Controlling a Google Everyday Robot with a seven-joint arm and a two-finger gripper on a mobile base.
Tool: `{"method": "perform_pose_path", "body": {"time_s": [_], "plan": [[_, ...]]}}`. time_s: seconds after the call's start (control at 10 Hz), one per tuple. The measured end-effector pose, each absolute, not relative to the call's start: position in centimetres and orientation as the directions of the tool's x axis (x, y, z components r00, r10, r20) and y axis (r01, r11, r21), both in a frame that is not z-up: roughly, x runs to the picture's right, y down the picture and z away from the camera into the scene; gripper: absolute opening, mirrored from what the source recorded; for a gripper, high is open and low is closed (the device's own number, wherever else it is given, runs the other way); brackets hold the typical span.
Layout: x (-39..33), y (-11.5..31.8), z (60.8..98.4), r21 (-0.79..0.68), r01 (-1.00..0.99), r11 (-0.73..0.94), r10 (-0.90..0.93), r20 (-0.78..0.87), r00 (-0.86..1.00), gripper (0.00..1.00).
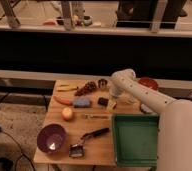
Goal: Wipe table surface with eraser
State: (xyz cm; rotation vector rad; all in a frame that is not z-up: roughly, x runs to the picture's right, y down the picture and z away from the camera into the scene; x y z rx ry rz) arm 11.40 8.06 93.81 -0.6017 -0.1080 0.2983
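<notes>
A small black block (103, 101), possibly the eraser, lies on the wooden table (96, 127) near its middle back. My white arm (139, 92) reaches in from the lower right and bends down at the wrist. The gripper (110, 101) hangs just right of the black block, close to the table surface and touching or nearly touching the block. A blue rectangular pad (82, 102) lies just left of the block.
A green tray (136, 140) fills the front right. A purple bowl (51, 137), a black-handled metal tool (86, 141), a fork (95, 116), a round orange fruit (67, 114), a carrot (63, 100), dark grapes (86, 89), a metal cup (102, 84) and a red bowl (148, 82) crowd the table.
</notes>
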Motion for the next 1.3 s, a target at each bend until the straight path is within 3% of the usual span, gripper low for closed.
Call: {"method": "perform_pose_path", "body": {"time_s": [0.3, 0.6, 0.9, 1.3], "plan": [[11.7, 7.8, 93.5, -0.561, -0.246, 0.790, 0.302, 0.008, 0.953, 0.80], [12.1, 5.4, 90.3, -0.479, -0.261, 0.838, 0.302, 0.008, 0.953, 0.80], [12.4, 1.6, 83.8, -0.353, -0.272, 0.895, 0.298, 0.018, 0.955, 0.80], [12.4, -0.5, 81.9, -0.365, -0.276, 0.889, 0.302, 0.014, 0.953, 0.80]]}}
